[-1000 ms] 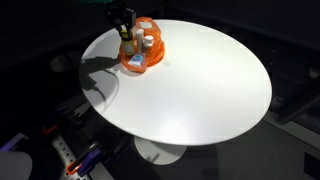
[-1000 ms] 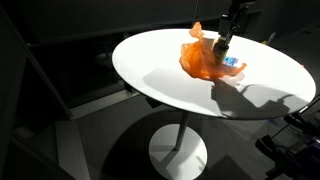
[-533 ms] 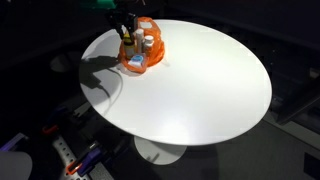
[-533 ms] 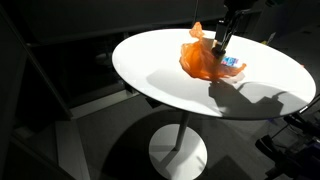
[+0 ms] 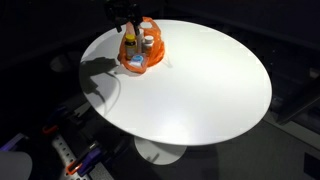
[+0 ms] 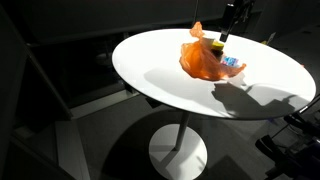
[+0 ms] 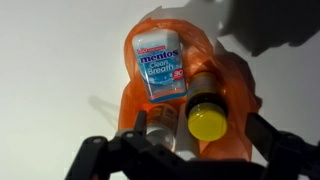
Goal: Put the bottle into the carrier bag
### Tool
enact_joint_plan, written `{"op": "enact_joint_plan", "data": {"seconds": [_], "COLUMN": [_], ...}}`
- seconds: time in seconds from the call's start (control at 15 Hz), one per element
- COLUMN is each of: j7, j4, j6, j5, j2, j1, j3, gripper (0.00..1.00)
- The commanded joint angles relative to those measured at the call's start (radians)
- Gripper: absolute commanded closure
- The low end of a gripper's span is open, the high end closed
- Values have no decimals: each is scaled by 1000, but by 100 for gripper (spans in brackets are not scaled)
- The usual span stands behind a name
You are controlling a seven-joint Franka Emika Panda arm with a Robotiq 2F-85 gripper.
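An orange carrier bag [image 5: 142, 55] [image 6: 203, 60] [image 7: 232, 85] lies on the round white table [image 5: 200, 90] [image 6: 160, 70]. A bottle with a yellow cap [image 7: 206, 121] rests inside the bag, its cap toward the camera in the wrist view. In both exterior views the cap shows as a yellow spot [image 5: 131, 42] [image 6: 217, 46]. My gripper [image 7: 200, 128] hangs just above the bag in both exterior views [image 5: 127, 24] [image 6: 226, 33]. It is open. One fingertip [image 7: 140, 121] is left of the bottle and one fingertip [image 7: 261, 136] is right of it, both clear of it.
The bag also holds a blue and white Mentos box [image 7: 160, 65] [image 6: 230, 62] and a pale container [image 7: 160, 132] beside the bottle. The bag sits near the table's far edge. Dark floor and equipment [image 5: 70, 155] surround the table.
The jaws have gone from shut on the bottle to open. The gripper has risen a little above the bag. The bottle stays in the bag.
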Motion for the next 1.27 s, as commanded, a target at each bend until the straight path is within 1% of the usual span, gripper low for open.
{"op": "enact_joint_plan", "data": {"seconds": [0.0,0.4,0.67,0.87,1.0,1.07,1.2], "j7": [4,-83,-79,-58,-68,-59,-59], "j4": [-12,-6,2,7,8,1,0], "j6": [-122,-375,-485,-518,-529,-501,-505], "j5": [39,197,232,227,232,214,214], "j2": [-79,-200,-264,-284,-279,-274,-273], "j1": [-19,-54,-74,-85,-87,-85,-86], "j3": [-12,-40,-60,-64,-67,-60,-60], "gripper": [0,0,0,0,0,0,0]}}
